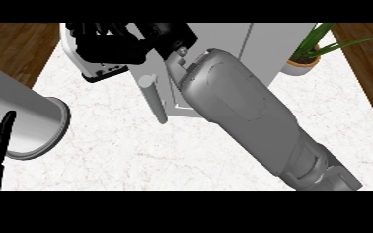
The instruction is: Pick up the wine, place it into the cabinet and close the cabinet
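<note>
White marble tabletop (218, 153) carries the cabinet (241, 44) at its far edge, where our right robot hand (109, 42) reaches in, fingers curled, whether grasping the wine we cannot tell.

My right forearm (247, 113) blocks the cabinet (241, 44) front; the desk (146, 153) lies open below, with the potted plant (306, 59) crowding the far right.

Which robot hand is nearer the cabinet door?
Right. The right robot hand is up at the cabinet door; the left robot hand only shows at the view's left edge, well away.
</note>
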